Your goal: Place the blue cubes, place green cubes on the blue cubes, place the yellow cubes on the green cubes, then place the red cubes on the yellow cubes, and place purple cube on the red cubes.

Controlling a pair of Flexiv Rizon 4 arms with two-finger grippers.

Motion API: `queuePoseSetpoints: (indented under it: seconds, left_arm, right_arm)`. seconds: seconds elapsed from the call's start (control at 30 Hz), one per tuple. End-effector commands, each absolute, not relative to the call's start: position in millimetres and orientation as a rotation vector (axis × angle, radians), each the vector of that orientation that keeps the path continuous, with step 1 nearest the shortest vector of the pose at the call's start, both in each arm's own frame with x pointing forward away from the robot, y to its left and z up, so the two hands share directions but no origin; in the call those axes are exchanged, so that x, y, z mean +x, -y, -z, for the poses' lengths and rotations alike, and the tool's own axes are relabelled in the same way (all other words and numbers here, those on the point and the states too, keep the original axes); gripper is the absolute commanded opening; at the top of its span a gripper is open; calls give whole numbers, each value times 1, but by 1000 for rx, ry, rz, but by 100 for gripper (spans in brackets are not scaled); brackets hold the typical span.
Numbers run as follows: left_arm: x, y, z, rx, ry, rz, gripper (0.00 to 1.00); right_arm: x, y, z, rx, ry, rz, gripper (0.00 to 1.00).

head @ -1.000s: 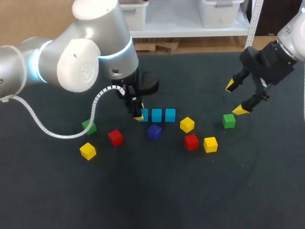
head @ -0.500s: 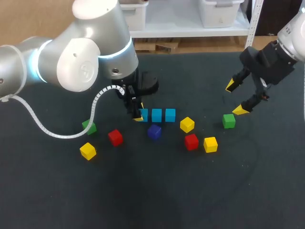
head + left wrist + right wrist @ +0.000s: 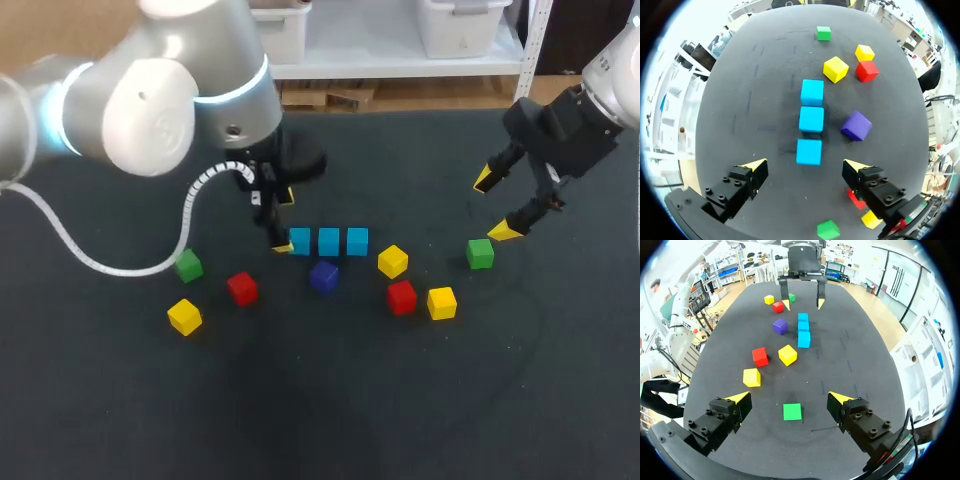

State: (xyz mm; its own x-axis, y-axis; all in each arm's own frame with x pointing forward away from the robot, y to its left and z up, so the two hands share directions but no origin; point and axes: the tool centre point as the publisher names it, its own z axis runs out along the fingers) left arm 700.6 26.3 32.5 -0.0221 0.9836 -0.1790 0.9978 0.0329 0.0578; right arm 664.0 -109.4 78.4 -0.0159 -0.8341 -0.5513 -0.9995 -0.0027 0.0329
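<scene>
Hovering wide open, left pincer (image 3: pixel 805 167) sits at the left end of the blue cubes (image 3: pixel 329 241), three in a row with small gaps, gripping nothing. Right pincer (image 3: pixel 788 397) is spread too, empty, poised above a green cube (image 3: pixel 792 411) at the right. Danger, I'd say: that row has gaps, so a finger brushing the end cube could shove it crooked, and green blocks set on a skewed base may slide off. Purple cube (image 3: pixel 323 276) and a yellow cube (image 3: pixel 393 261) crowd the row's near side, easy to clip. Dark matte counter (image 3: pixel 400 410) looks grippy, which should help; loose cubes scatter left and right of the row.
</scene>
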Motion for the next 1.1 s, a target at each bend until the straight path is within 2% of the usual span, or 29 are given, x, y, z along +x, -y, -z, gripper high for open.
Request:
queuePoseSetpoints:
  seconds: [0.03,0.33,0.73,1.1]
  left_arm:
    - [681,-46,-49,2022,-2149,89,100]
    - [659,-93,-55,1773,-2354,65,100]
    - [640,-142,-28,1469,-2581,93,100]
    - [637,-166,-13,1370,-2666,107,100]
  right_arm:
    - [664,110,-78,-1893,-1905,-605,100]
    - [664,110,-78,-1893,-1905,-605,100]
    - [664,110,-78,-1893,-1905,-605,100]
    - [664,110,-78,-1893,-1905,-605,100]
